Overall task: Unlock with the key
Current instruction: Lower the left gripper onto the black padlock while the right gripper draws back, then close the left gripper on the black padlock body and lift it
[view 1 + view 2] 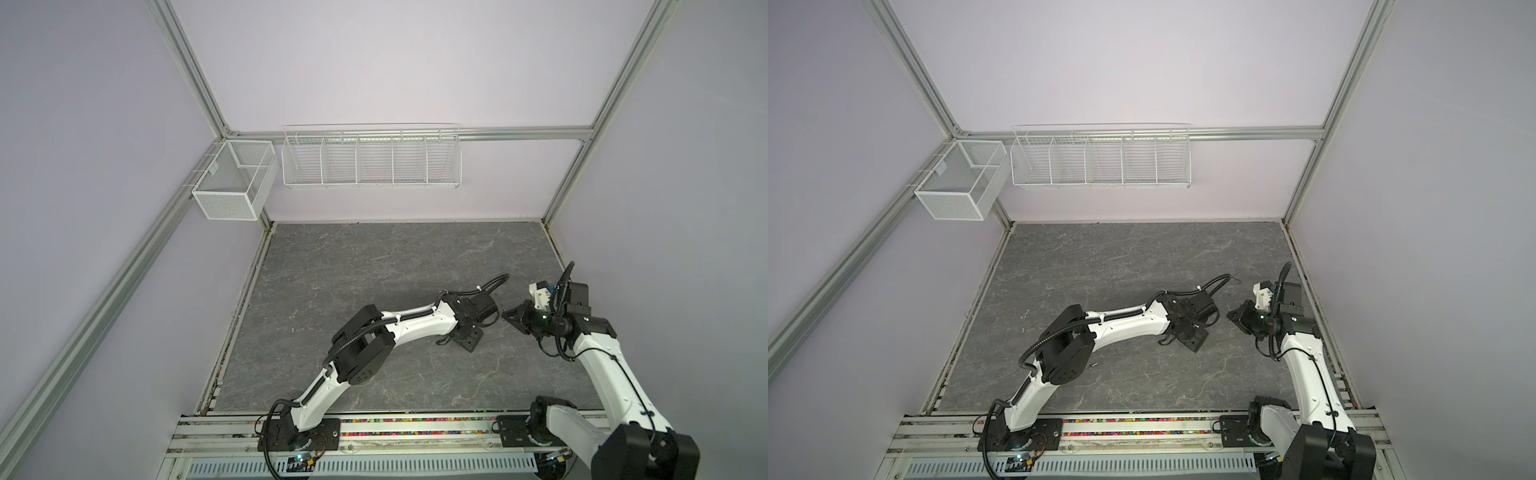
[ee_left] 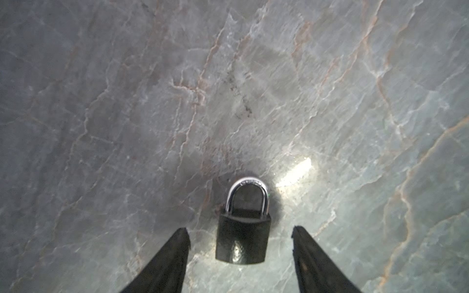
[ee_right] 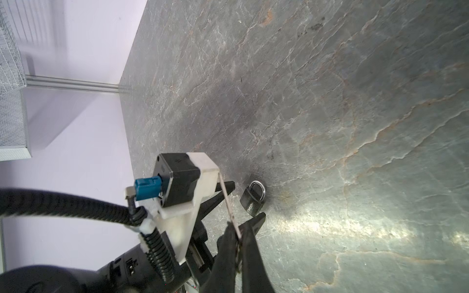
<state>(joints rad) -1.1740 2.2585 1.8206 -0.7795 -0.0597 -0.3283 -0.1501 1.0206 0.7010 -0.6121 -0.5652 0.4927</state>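
1. Pale lilac walls (image 1: 395, 62) and a silver frame (image 1: 191, 75) enclose the cell, well beyond both sets of jaws.
2. The grey veined slab (image 1: 374, 270) spreads beneath the jaws, with a bright glare patch just past the left pair.
3. A white wire rack (image 1: 371, 158) and a mesh basket (image 1: 232, 183) hang off the frame, high up and far ahead of the jaws.
4. The left gripper (image 2: 239, 229) points down at the slab, jaws apart.
5. The right gripper (image 3: 238, 230), near it, has its jaws pressed together on the key (image 3: 228, 205), a thin pale blade jutting past their tips.
6. The padlock (image 2: 241, 241) lies flat between the left jaws, touching neither, its shackle pointing away from them.
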